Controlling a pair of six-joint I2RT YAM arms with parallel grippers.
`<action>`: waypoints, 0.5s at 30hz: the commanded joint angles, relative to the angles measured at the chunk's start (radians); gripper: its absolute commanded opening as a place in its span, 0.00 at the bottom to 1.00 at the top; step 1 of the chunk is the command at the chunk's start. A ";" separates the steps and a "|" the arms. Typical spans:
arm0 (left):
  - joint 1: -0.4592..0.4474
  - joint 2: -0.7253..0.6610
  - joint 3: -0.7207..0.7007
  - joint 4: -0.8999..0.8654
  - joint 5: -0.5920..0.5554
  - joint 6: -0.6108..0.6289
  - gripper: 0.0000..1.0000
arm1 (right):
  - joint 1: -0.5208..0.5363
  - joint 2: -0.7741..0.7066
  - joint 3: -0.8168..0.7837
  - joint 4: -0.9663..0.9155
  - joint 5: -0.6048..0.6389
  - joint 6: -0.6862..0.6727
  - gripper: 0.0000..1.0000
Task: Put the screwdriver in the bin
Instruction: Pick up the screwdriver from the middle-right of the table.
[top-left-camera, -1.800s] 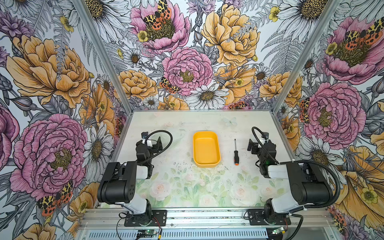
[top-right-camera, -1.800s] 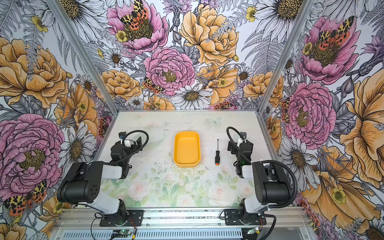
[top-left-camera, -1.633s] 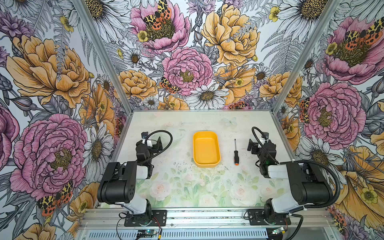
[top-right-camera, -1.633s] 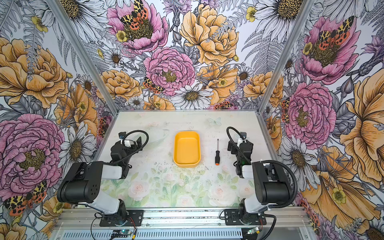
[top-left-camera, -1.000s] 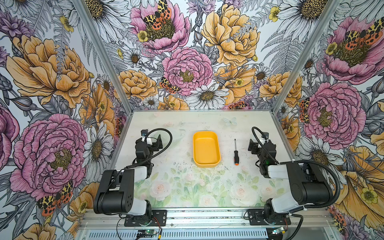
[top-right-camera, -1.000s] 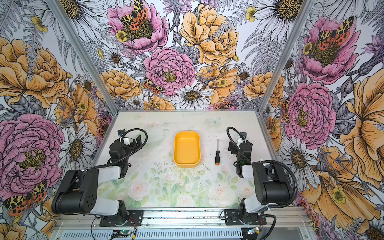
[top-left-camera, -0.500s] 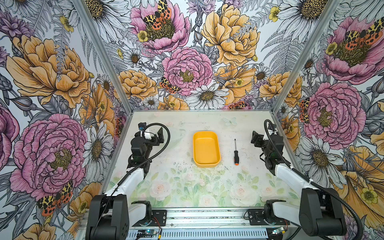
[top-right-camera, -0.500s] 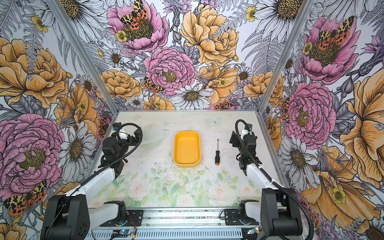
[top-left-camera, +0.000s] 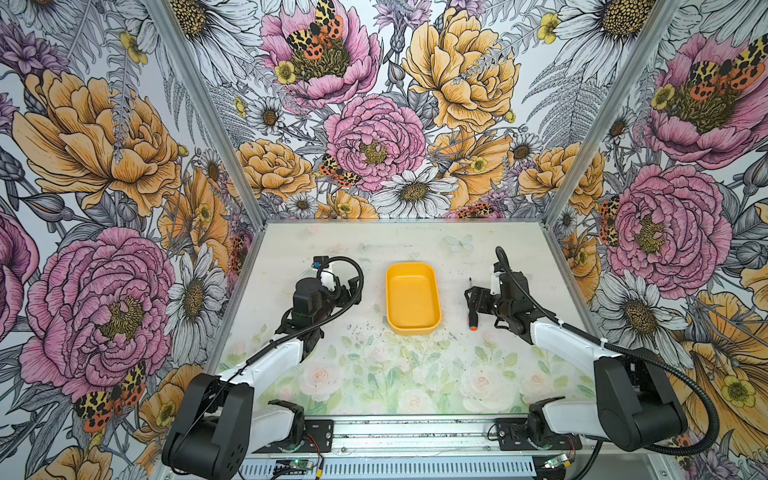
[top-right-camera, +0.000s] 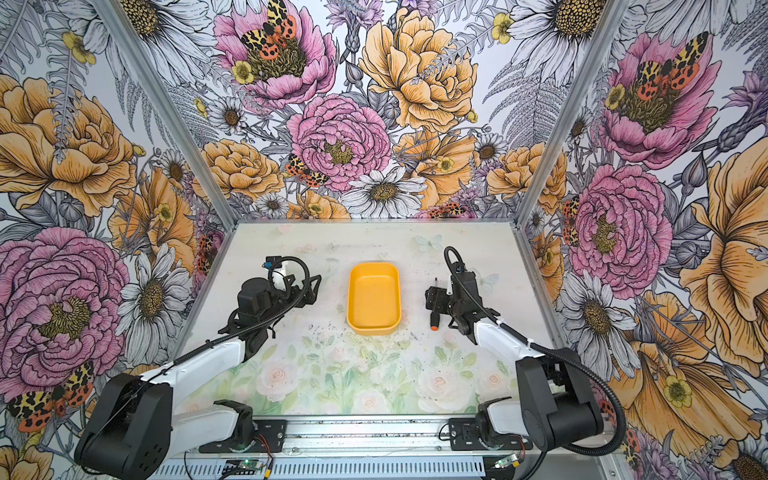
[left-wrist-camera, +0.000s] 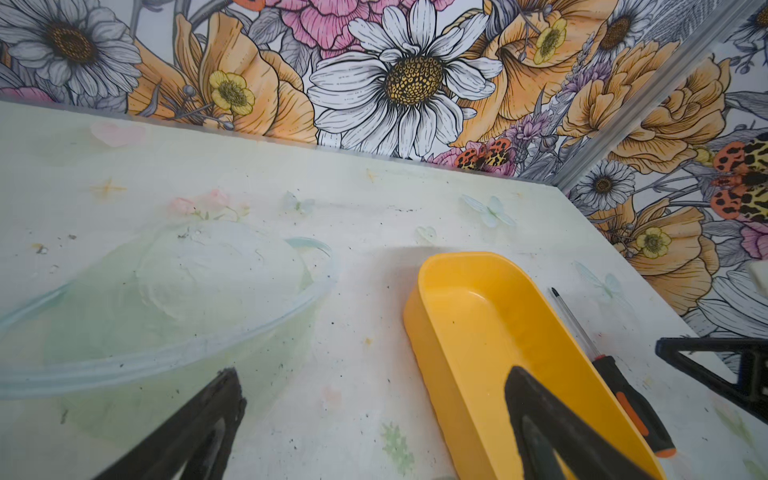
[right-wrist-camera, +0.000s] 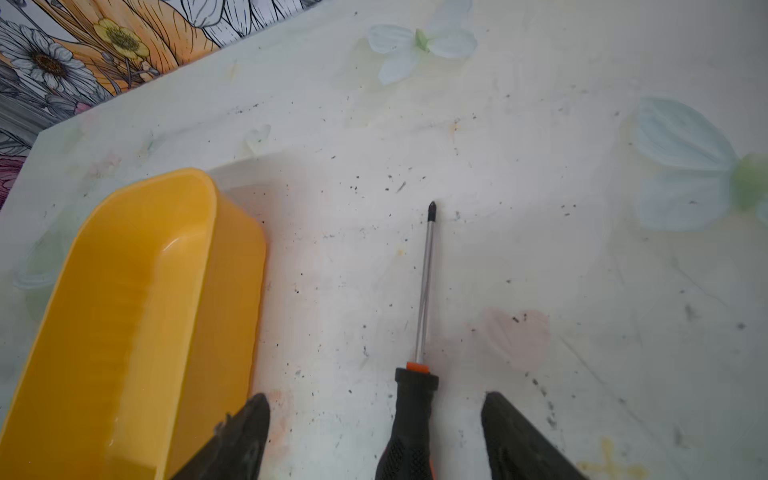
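The screwdriver (top-left-camera: 473, 321) (top-right-camera: 434, 322) lies flat on the table right of the bin, its thin shaft pointing to the back wall and its orange cap to the front. The yellow-orange bin (top-left-camera: 412, 301) (top-right-camera: 374, 301) stands mid-table with nothing in it. My right gripper (top-left-camera: 473, 300) (right-wrist-camera: 376, 405) hangs low over the black handle (right-wrist-camera: 415, 415), open, one finger on each side with a gap to both. My left gripper (top-left-camera: 351, 291) (left-wrist-camera: 373, 374) is open and holds nothing, just left of the bin (left-wrist-camera: 478, 316). The left wrist view also shows the screwdriver (left-wrist-camera: 623, 386) beyond the bin.
Flowered walls with aluminium corner posts (top-left-camera: 582, 166) close in the table at the back and both sides. The arm bases sit on a metal rail (top-left-camera: 395, 436) at the front edge. Dark specks dot the table between bin and screwdriver.
Both elbows have swung back and outward, and the grippers have moved inward. The right gripper came over the screwdriver's handle and narrowed a little; the left one neared the bin's left side. Bin and screwdriver have stayed put.
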 joint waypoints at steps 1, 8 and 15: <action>0.001 0.015 -0.011 -0.012 0.039 -0.069 0.99 | 0.013 0.035 0.011 -0.021 0.017 0.034 0.78; 0.004 0.066 0.001 -0.031 0.080 -0.104 0.99 | 0.040 0.065 0.015 -0.069 0.050 0.039 0.71; 0.001 0.091 0.041 -0.135 0.094 -0.119 0.99 | 0.100 0.123 0.049 -0.125 0.123 0.048 0.67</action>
